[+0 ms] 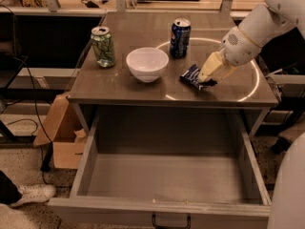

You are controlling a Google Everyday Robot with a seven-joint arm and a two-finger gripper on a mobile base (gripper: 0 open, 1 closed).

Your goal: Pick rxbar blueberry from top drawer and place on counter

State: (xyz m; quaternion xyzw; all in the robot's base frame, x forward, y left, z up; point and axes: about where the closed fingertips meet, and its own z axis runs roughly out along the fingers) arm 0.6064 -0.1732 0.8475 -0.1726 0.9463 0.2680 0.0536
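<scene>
The rxbar blueberry point(190, 75), a dark navy wrapper with white text, lies flat on the counter point(133, 92) just inside the white arc, right of the white bowl. My gripper point(207, 81) reaches down from the right, and its tip is at the bar's right end, touching or just above it. The top drawer point(167, 175) is pulled fully open below the counter. Its grey floor is bare, and its dark handle point(170, 221) is at the front edge.
A white bowl point(147, 64) stands at mid counter, an upright blue soda can point(179, 37) behind the bar, and a green can point(103, 46) at the left. A cardboard box point(62, 137) sits on the floor at the left. My white base point(288, 190) is at the lower right.
</scene>
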